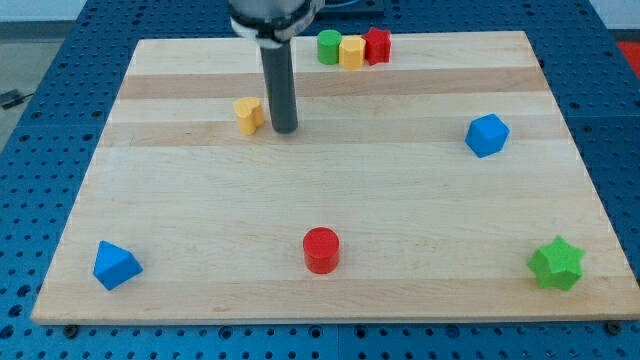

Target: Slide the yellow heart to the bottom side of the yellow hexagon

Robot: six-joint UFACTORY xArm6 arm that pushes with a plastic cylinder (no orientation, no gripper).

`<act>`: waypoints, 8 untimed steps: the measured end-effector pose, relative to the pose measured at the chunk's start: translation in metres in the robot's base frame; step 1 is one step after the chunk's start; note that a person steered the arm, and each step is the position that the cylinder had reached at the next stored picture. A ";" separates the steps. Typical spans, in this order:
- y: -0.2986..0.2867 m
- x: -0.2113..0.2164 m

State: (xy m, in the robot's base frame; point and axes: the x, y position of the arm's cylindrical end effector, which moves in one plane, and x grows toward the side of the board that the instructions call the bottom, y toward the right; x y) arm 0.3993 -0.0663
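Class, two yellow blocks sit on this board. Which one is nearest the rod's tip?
The yellow heart, just left of my tip. The yellow hexagon sits farther off, between green and red blocks.

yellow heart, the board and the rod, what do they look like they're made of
Yellow heart: probably painted wood or plastic; flat, even colour with a matte face, no grain showing.
Board: wood, likely glued planks; pale bands with visible grain and a soft satin sheen.
Rod, ending at my tip just to the view's right of the heart: dark and smooth, possibly metal or plastic; I cannot tell which.
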 end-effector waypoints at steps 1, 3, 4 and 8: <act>-0.034 0.039; -0.115 0.004; -0.074 -0.023; 0.046 -0.066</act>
State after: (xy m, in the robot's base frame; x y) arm 0.3334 -0.0207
